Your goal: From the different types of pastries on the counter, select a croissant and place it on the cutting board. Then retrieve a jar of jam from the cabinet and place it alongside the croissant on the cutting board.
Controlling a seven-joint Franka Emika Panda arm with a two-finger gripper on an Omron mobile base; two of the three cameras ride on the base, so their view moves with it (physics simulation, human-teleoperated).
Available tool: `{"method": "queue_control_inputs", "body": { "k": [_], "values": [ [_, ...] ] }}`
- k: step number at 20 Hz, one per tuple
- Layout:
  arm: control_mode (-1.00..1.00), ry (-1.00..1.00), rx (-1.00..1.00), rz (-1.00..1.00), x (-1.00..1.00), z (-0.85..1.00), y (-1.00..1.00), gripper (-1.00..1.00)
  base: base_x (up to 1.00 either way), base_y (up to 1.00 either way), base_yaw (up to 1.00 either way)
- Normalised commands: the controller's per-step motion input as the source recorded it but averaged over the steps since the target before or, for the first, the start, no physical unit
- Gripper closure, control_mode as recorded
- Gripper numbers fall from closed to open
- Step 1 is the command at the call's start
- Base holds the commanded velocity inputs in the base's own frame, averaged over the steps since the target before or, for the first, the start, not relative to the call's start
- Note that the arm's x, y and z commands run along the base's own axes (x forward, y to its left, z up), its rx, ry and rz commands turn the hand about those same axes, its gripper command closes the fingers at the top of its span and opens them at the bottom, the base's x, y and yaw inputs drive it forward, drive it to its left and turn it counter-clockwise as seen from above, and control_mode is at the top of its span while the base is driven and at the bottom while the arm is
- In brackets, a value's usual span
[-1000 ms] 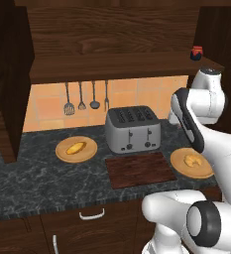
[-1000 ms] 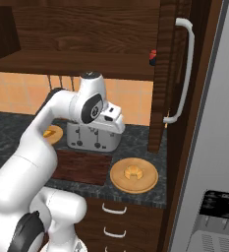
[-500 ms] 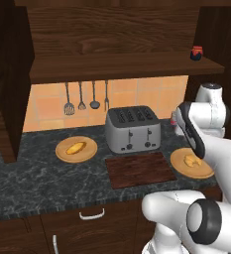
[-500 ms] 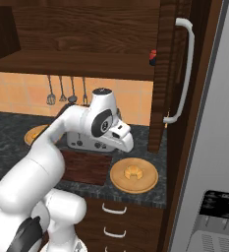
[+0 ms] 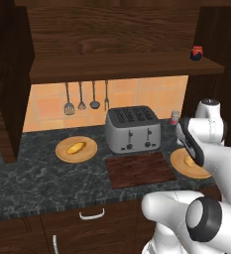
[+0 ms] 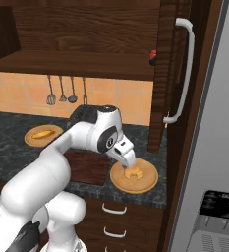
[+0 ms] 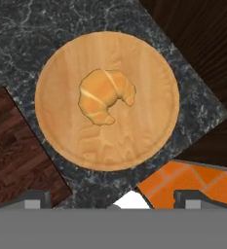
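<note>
Step in hand: approach to the croissant (image 7: 106,95), first half of the task. Gripper (image 6: 128,161) is hanging directly above the round wooden plate (image 7: 149,146) at the right end of the counter (image 5: 32,178), and is carrying nothing. Hand view is showing the two fingertips (image 7: 34,198) well apart at its lower edge, so the jaws are standing released, not yet around the pastry.

Croissant is lying near the middle of its plate, just beside the cutting board (image 5: 142,168), which is sitting in front of the toaster (image 5: 133,129). In the hand view its long axis is running from lower left to upper right, with both horns curling toward the lower right and the humped back facing the upper left.

Next move, by judgement: the hand is needing a straight descent, with the fingers set across the thick middle of the crescent rather than along its length, then closing. Jar of jam (image 5: 197,52) is waiting on the cabinet (image 5: 122,64) shelf, untouched. Oval bun (image 5: 76,148) on the left plate is not the target
</note>
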Motion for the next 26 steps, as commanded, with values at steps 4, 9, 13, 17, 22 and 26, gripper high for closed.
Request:
{"method": "queue_control_inputs", "body": {
  "k": [4, 9, 13, 17, 22, 26],
  "values": [
    [-1.00, 0.00, 0.00, -0.10, 0.24, -0.42, 0.00, -1.00, 0.00, 0.00, 0.00],
    [-1.00, 0.00, 0.00, -0.02, 0.36, -0.36, 0.00, -1.00, 0.00, 0.00, 0.00],
    [-1.00, 0.00, 0.00, 0.00, 0.40, -0.43, -0.13, -1.00, 0.00, 0.00, 0.00],
    [-1.00, 0.00, 0.00, 0.00, 0.29, -0.41, -0.28, -1.00, 0.00, 0.00, 0.00],
    [-1.00, 0.00, 0.00, 0.00, 0.25, -0.25, -0.30, -1.00, 0.00, 0.00, 0.00],
    [-1.00, 0.00, 0.00, 0.00, 0.24, -0.12, -0.13, -1.00, 0.00, 0.00, 0.00]
  ]
}}
